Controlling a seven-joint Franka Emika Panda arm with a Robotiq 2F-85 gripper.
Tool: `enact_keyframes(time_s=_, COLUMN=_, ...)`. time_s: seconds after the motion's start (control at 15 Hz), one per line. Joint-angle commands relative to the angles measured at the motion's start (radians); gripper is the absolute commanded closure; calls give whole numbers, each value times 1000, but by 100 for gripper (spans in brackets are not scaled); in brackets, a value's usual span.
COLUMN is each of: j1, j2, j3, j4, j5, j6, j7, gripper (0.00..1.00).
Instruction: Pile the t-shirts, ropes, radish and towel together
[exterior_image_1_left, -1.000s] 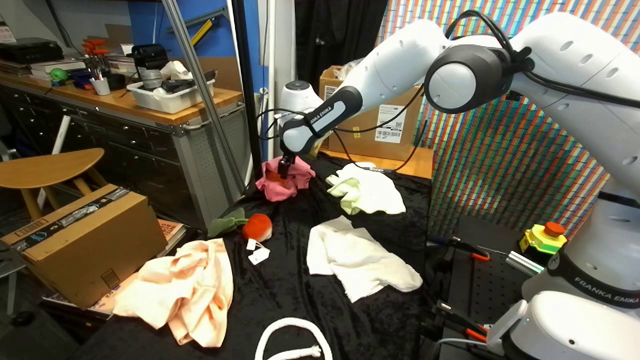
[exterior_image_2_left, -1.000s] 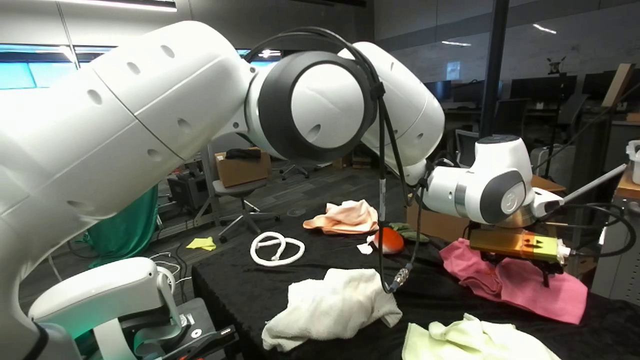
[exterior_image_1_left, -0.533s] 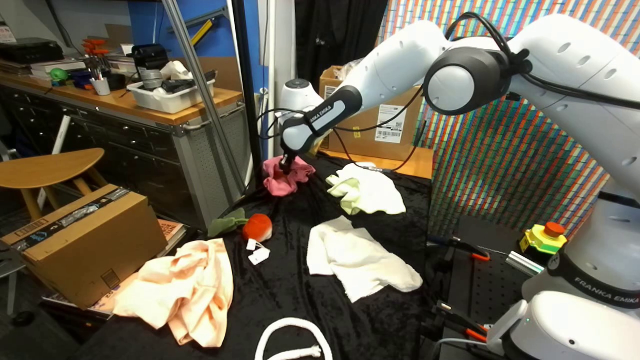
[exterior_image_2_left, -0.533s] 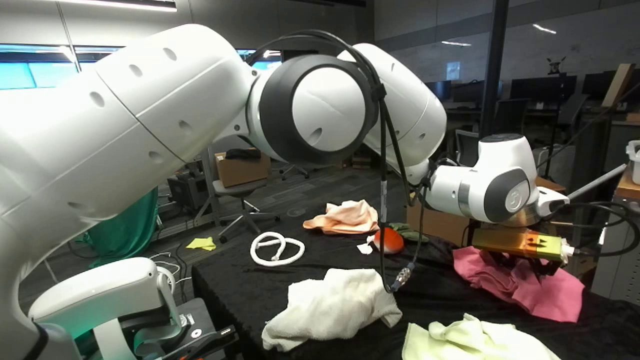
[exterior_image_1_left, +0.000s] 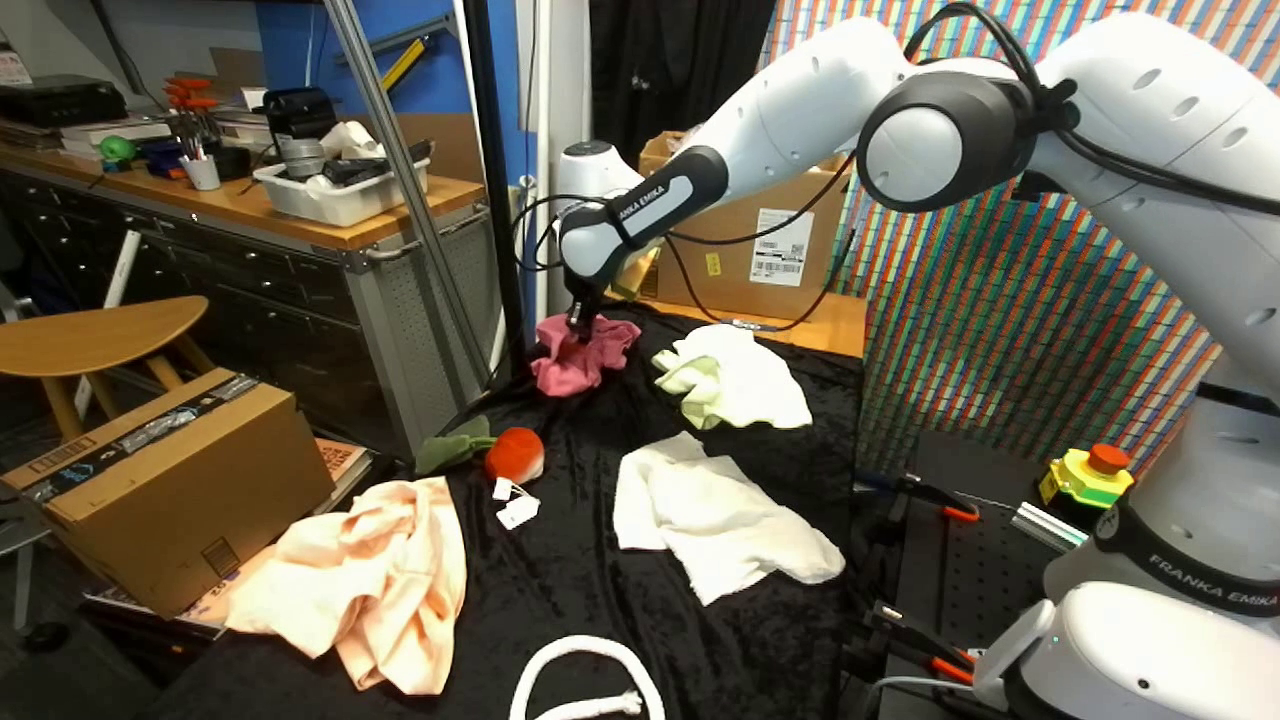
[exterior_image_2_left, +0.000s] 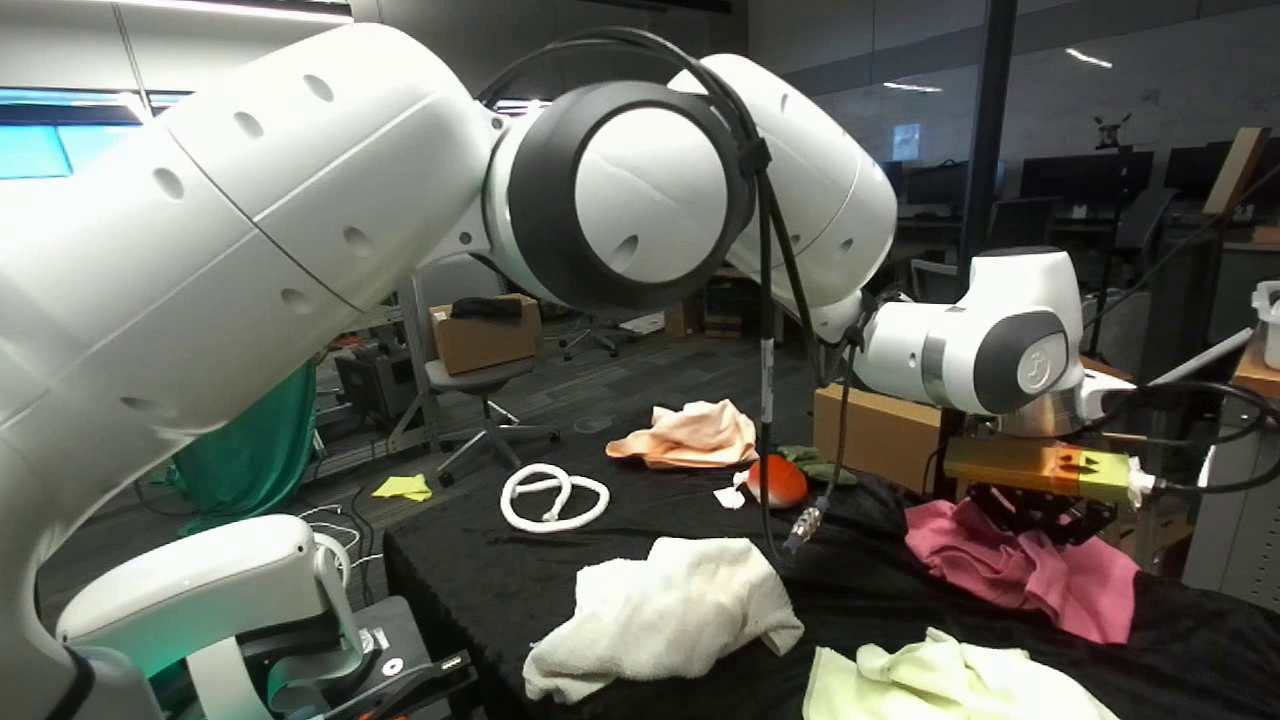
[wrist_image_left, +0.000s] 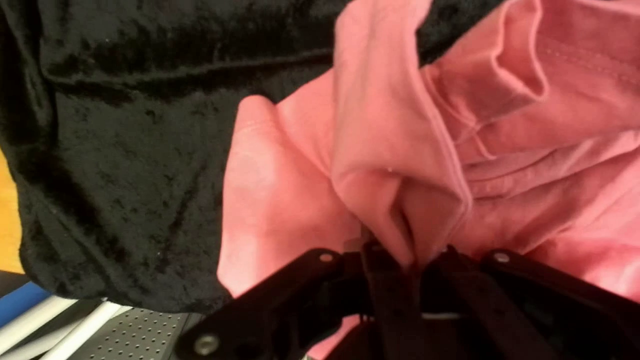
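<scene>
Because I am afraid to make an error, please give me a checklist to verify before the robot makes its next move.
1. Gripper holds the pink cloth: ok, a fold is pinched.
2. Pink cloth clear of the table: not ok, it still lies on the table.
3. Things gathered in one pile: not ok, the white cloth, pale green cloth and rope lie apart.
4. Toy radish uncovered: ok, lying with its tag showing.
5. Cable clear of the cloths: cannot tell from these views.
</scene>
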Motion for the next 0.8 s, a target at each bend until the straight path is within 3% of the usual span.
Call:
enact_keyframes(time_s=0.0, j1=-24, j2=-125, j3=39, j4=-104, j5=-6, j6=-74, j7=-71, gripper=95)
enact_keyframes(time_s=0.73, j1=-28, j2=-541, j3=102, j4=-605, j5=17, j6=-209, j7=-213, gripper=95)
